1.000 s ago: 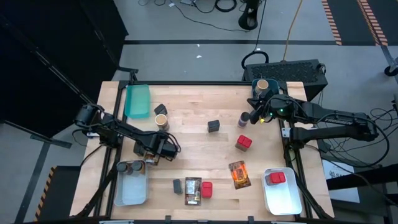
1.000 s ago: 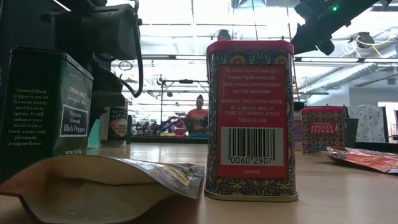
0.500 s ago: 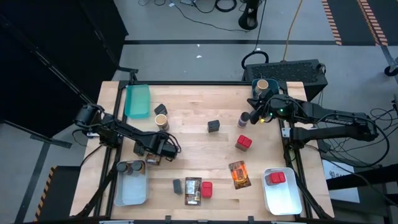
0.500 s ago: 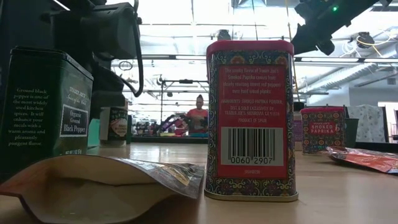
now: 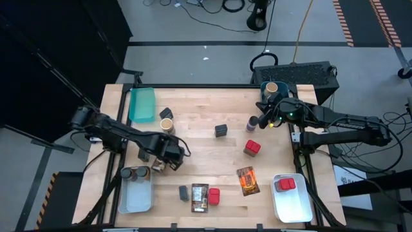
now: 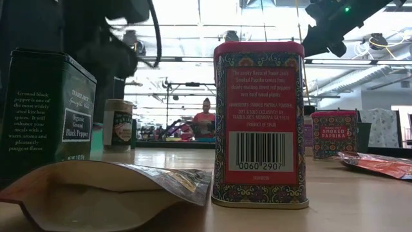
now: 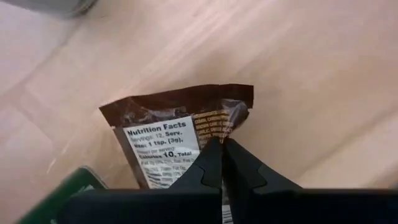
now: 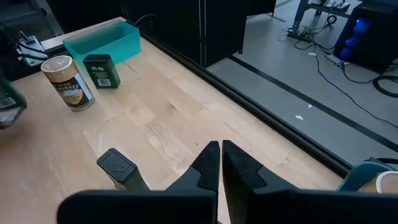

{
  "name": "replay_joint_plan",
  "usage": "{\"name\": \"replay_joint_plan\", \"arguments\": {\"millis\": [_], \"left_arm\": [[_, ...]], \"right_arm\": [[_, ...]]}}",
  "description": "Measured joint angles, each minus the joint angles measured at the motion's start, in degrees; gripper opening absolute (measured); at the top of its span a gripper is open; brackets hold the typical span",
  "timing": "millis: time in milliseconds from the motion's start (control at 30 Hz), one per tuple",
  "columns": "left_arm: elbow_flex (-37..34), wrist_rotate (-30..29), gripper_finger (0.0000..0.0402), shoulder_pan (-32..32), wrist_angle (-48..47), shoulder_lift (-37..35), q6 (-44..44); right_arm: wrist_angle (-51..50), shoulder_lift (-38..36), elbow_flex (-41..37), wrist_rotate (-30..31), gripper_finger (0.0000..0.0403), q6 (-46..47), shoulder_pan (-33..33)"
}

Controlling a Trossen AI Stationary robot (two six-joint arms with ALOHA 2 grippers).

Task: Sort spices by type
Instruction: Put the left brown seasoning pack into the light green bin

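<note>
My left gripper (image 5: 161, 162) is shut on a dark brown printed packet (image 7: 177, 127) at the near left, beside the clear bin (image 5: 136, 196) that holds two dark jars (image 5: 132, 173). My right gripper (image 8: 221, 149) hangs shut and holds nothing at the far right, next to a small jar (image 5: 252, 124). Standing on the table are a tan cylinder (image 5: 167, 125), dark tins (image 5: 221, 131) (image 5: 166, 113) (image 5: 184, 192) and red tins (image 5: 252, 147) (image 5: 214, 196). Two more packets (image 5: 199, 197) (image 5: 248, 180) lie flat. My left gripper pinches the brown packet between its two fingers, on the printed back face near one side edge (image 7: 214, 134). The packet's sealed far end (image 7: 186, 96) sticks out past the fingertips. Whether the packet is clear of the table I cannot tell.
A teal bin (image 5: 141, 104) sits at the far left. A clear bin (image 5: 291, 203) at the near right holds a red tin (image 5: 286, 185). Another tan cylinder (image 5: 271, 88) stands in a dark teal bin at the table's far right. Bare wood lies in the middle.
My left arm has gone up and a little toward the table's right edge. In the low view it has lifted away from in front of the tan cylinder, which now shows whole.
</note>
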Motion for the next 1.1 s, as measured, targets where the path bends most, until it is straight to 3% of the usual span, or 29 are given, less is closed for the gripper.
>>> {"name": "replay_joint_plan", "arguments": {"millis": [300, 567, 800, 933, 1100], "left_arm": [[0.29, -8.01, 0.0002, 0.47, 0.15, -14.14, 4.72], [0.36, -27.35, 0.0001, 5.57, -0.77, -24.01, 11.27], [0.31, -44.95, 0.0001, 14.45, -11.03, -26.02, 14.81], [-1.24, -50.13, 0.0001, 20.5, -12.07, -25.9, 14.83], [-3.34, -50.74, 0.0005, 28.77, -12.35, -25.86, 17.36]], "right_arm": [[-0.06, 0.0, 0.0, 0.0, 0.0, 0.0, 0.01], [-0.03, 0.0, 0.0, 0.01, 0.0, 0.0, -0.01], [-0.08, 0.02, 0.0, -0.01, 0.0, 0.02, -0.01], [-0.06, 0.02, 0.0, -0.01, 0.0, 0.01, -0.01], [-0.06, 0.02, 0.0, 0.01, 0.0, 0.0, -0.01]]}}
